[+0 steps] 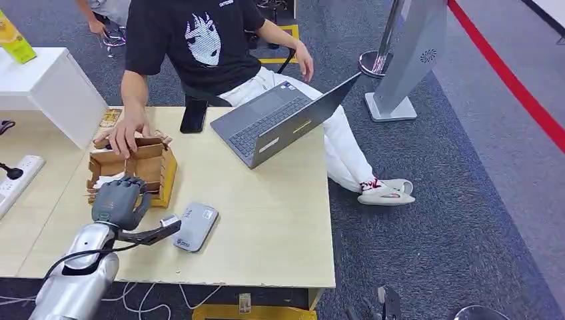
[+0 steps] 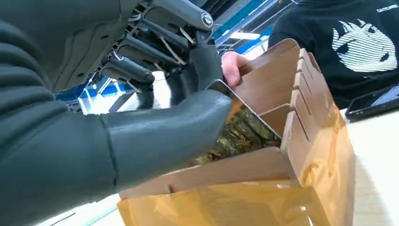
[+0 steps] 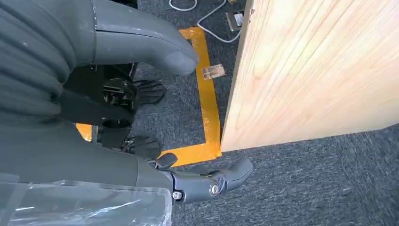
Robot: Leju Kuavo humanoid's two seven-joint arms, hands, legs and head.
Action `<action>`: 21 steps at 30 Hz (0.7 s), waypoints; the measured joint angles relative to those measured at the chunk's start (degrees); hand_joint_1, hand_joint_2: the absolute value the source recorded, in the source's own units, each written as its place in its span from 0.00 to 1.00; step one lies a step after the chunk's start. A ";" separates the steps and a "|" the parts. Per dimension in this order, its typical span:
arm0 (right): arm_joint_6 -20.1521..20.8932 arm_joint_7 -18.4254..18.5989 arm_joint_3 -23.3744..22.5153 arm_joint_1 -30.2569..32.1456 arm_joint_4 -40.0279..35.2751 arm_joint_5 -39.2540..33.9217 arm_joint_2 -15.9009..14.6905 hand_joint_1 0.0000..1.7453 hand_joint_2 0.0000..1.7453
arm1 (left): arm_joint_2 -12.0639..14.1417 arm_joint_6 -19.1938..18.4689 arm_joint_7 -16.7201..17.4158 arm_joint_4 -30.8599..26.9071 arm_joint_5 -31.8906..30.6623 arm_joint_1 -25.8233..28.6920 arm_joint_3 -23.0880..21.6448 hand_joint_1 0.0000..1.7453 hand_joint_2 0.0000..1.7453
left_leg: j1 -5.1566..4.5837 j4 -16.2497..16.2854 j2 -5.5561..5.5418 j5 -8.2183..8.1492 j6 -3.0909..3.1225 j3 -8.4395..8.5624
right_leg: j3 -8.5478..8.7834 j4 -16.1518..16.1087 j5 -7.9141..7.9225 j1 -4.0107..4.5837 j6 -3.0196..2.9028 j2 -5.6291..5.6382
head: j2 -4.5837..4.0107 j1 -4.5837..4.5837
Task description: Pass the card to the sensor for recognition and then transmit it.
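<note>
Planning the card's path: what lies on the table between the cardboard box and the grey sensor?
Head view: only bare wooden tabletop separates the brown cardboard card box from the flat grey sensor.

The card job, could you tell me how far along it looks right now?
Early. Nothing looks done yet: the grey sensor lies on the table with no card on it. In hand: the left hand pinches a card inside the cardboard box, which a person's hand steadies. Left: lifting it out, scanning, then passing it on.
</note>
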 joint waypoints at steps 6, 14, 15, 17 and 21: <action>0.02 0.00 -0.11 0.00 0.00 0.00 0.00 0.00 1.00 | 0.00 -0.09 -0.66 0.00 0.63 -0.27 0.00 1.00 1.00 | 0.00 0.00 0.00 0.00 0.00 0.00 | 0.00 0.00 0.00 0.00 0.00 -0.01 | 0.00 0.00; 0.09 0.00 -0.81 0.00 0.00 -0.07 0.00 0.00 1.00 | -0.04 -0.02 -0.76 0.00 0.98 -0.27 0.00 1.00 1.00 | 0.00 0.00 0.00 0.00 0.00 0.00 | 0.00 0.00 0.00 0.00 0.00 0.00 | 0.00 0.00; 0.09 0.00 -0.90 0.00 0.00 -0.07 0.00 0.00 1.00 | -0.09 0.20 -0.76 0.00 1.05 -0.27 0.00 1.00 1.00 | 0.00 0.00 0.00 0.00 0.00 0.00 | 0.00 0.00 0.00 0.00 0.00 0.00 | 0.00 0.00; 0.09 0.00 -0.96 0.00 0.00 -0.07 0.00 0.00 1.00 | -0.37 1.25 -0.72 -0.09 1.09 -0.20 0.00 1.00 1.00 | 0.00 0.00 0.00 0.00 0.00 0.00 | 0.00 0.00 0.00 0.00 0.00 0.00 | 0.00 0.00; 0.00 -0.02 -1.14 0.00 0.00 -0.04 0.02 0.00 1.00 | -1.75 5.01 -0.37 -3.19 0.46 0.58 0.04 1.00 1.00 | -0.01 0.01 -0.02 0.00 0.00 -0.02 | 0.01 0.00 0.00 0.00 0.00 -0.01 | 0.00 0.02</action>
